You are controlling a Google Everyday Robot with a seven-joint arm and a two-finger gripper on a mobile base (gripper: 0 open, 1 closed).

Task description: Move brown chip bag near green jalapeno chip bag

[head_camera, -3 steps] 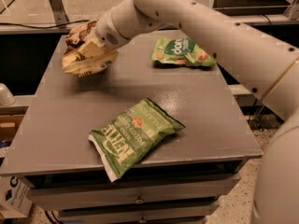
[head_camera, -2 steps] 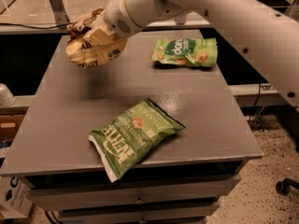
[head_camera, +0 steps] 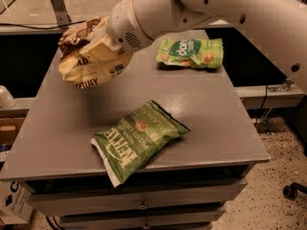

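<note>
The brown chip bag, dark brown on top and cream-yellow below, hangs in the air above the far left part of the grey table. My gripper is shut on it, at the end of the white arm that reaches in from the upper right. The green jalapeno chip bag, mid-green with white "KETTLE" lettering, lies flat near the table's front edge, below and to the right of the held bag.
A smaller bright lime-green bag lies at the back right of the table. A white cup-like object stands off the table's left side. A chair caster shows on the floor at the right.
The arm has lifted the brown chip bag and carried it a little toward the front and right, closer to the green jalapeno bag. Both green bags have stayed put.
</note>
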